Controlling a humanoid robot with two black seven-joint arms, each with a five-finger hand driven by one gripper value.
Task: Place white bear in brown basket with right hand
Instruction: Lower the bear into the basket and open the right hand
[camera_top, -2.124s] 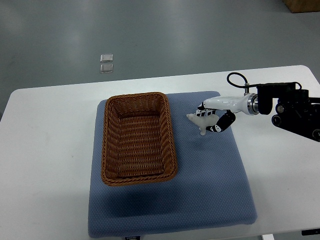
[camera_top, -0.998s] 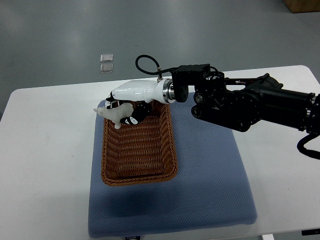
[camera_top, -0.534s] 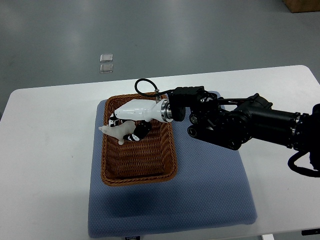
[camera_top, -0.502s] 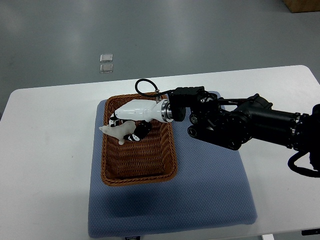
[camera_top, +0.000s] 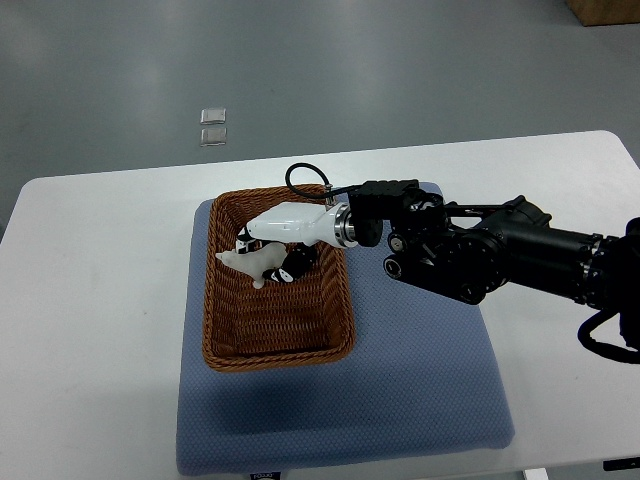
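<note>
Currently the white bear (camera_top: 252, 262) is gripped by the right hand (camera_top: 275, 262) over the inside of the brown basket (camera_top: 222, 335), toward the basket's twelve o'clock end, and whether it touches the woven floor cannot be told. It is judged small, light and probably rigid with a smooth, slippery surface, so it is best held around the body, not by its thin legs.
</note>
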